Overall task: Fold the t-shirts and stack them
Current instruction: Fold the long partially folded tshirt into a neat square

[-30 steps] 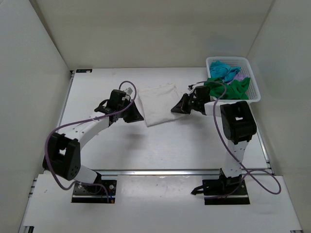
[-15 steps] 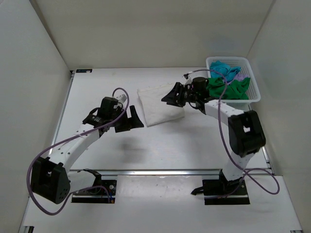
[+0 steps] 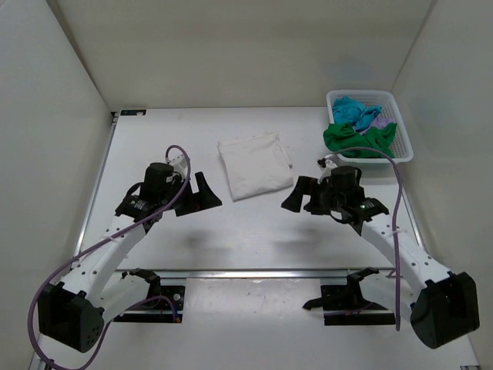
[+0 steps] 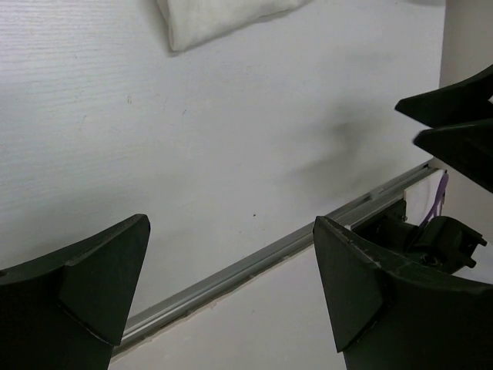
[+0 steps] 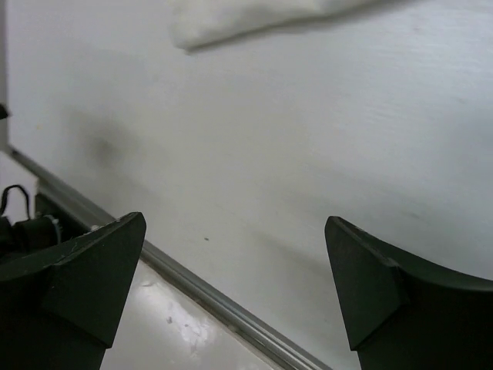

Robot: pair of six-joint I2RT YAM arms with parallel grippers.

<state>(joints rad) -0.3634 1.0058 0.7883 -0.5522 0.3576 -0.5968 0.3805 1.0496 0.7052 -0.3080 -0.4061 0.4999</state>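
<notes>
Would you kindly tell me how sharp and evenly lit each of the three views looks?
Top external: sharp, soft even light, faint shadows on the table. Left wrist: crisp table grain, the open left end effector a dark silhouette. Right wrist: softer overall, the cream-white t-shirt blurred, the open right end effector underexposed.

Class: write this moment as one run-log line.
left gripper open, empty | right gripper open, empty | cream-white t-shirt folded on table | green t-shirt, turquoise t-shirt, lilac t-shirt in basket
</notes>
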